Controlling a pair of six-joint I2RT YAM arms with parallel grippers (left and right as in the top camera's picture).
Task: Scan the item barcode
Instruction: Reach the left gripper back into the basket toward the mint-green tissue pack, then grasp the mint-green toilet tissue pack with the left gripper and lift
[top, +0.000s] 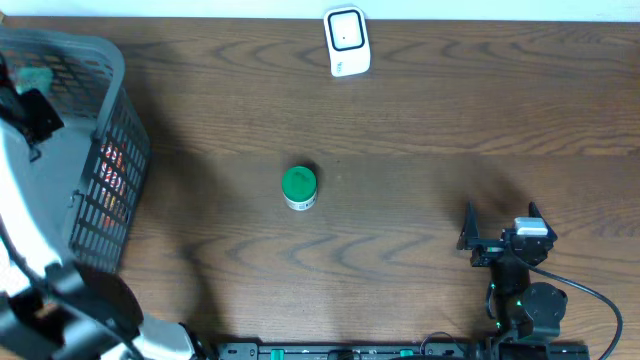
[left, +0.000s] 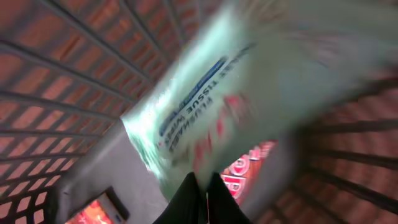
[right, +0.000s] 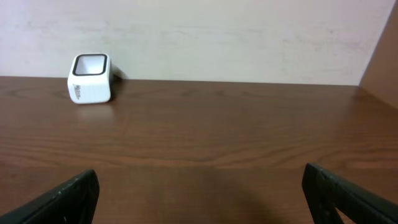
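Our left pincer (left: 200, 186) is down inside the grey mesh basket (top: 112, 95). It looks squeezed tight on the edge of a soft, pale green packet of tissue wipes (left: 249, 81). We think that is so it can shift the packet within the basket. The packet is blurry and we cannot see its barcode. Our right pincer (right: 202, 194) hangs wide apart, holding nothing.

Soft even light, faint shadows on the table (top: 420, 110), tissue packet (left: 249, 81) smeared by motion blur, right wrist view sharp
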